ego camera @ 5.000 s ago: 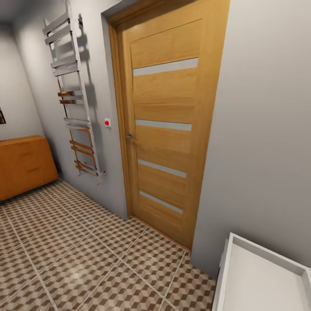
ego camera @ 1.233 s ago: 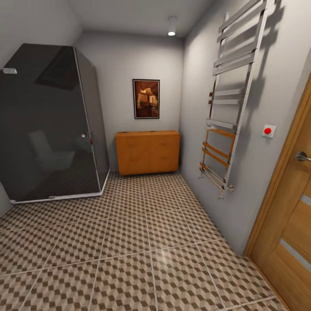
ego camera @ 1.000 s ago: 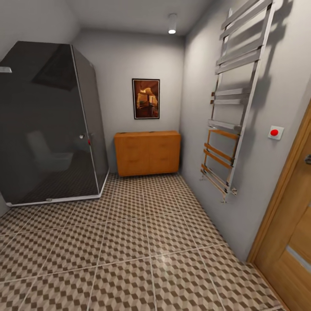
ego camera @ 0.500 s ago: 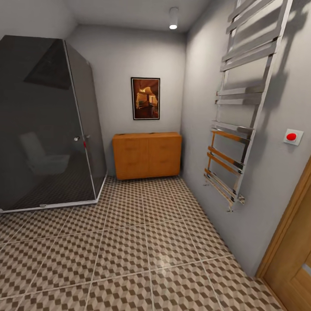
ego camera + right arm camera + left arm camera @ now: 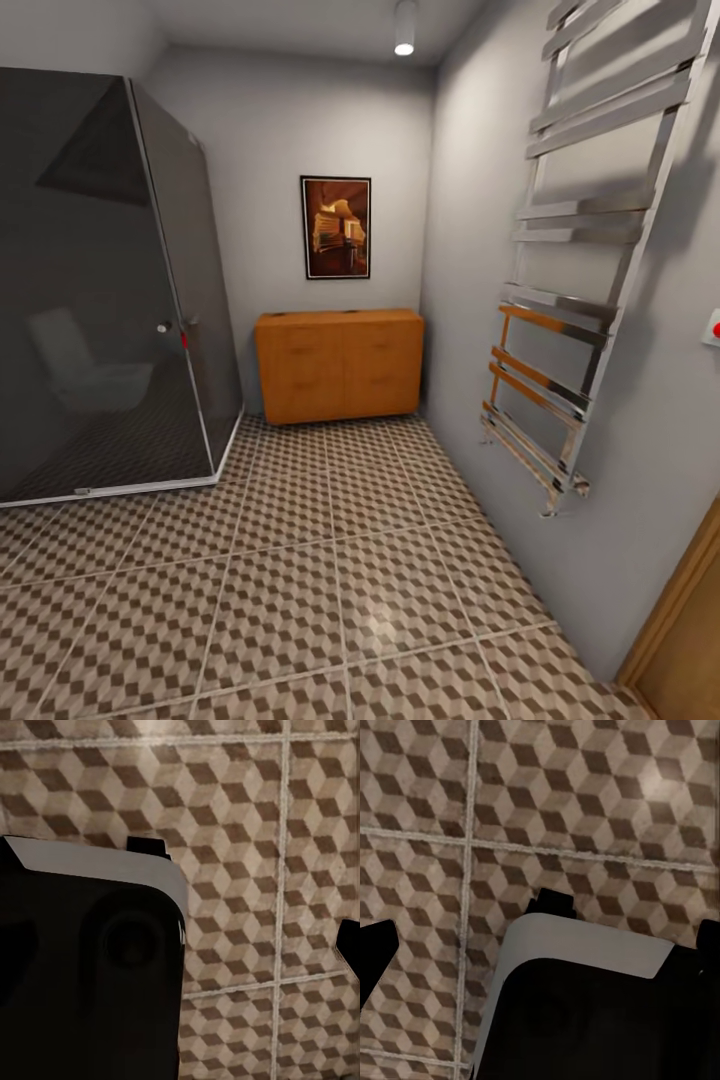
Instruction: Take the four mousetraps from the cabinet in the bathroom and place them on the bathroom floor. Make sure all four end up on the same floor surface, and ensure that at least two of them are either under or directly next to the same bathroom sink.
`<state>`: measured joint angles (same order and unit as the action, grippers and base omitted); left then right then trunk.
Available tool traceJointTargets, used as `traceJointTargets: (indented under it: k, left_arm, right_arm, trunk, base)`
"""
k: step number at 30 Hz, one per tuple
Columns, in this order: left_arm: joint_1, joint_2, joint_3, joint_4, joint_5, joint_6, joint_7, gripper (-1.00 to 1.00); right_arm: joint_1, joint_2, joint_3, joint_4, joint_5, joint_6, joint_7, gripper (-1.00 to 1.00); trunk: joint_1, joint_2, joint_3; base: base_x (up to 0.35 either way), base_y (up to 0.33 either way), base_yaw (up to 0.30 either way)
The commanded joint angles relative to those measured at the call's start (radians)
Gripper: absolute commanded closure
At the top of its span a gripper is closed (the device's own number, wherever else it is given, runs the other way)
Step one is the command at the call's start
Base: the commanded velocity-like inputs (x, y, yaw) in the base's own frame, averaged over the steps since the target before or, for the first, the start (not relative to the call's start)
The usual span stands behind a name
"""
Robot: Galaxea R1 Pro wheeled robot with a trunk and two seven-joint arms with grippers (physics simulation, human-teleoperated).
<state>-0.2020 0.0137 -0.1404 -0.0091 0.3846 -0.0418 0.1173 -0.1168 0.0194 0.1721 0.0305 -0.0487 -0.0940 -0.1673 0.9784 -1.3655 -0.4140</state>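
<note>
Both wrist cameras look down past dark robot bodywork (image 5: pixel 600 1012) at the bathroom floor (image 5: pixel 300 600); whether either tool is wide or narrow cannot be told. Ahead, the cabinet (image 5: pixel 338 365) stands against the far wall, between the dark glass shower (image 5: pixel 100 290) and the towel rail (image 5: pixel 590 260).

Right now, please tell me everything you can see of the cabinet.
The cabinet is a low orange-brown unit that looks like wood, with a flat top and two columns of drawer fronts with faint handles. All fronts appear shut. It stands upright on the tiled floor against the far wall, under a framed picture, between the dark shower enclosure and the right wall.
</note>
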Motion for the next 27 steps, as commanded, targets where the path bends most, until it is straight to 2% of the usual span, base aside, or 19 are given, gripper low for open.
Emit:
traceJointTargets:
  k: [1,27]
  left_arm:
    - [-0.001,0.0,-0.008,0.0,0.008,-0.002,0.002,-1.0]
    - [0.0,-0.001,-0.008,0.001,0.008,0.0,0.002,-1.0]
  right_arm:
    - [-0.001,0.001,0.007,0.003,-0.005,-0.006,-0.003,-1.0]
    - [-0.001,0.001,0.007,0.003,-0.003,-0.006,-0.003,-1.0]
  trunk:
    - [0.001,-0.001,-0.001]
    - [0.001,-0.001,-0.001]
  base:
    - [0.324,0.0,0.0]
    - [0.324,0.0,0.0]
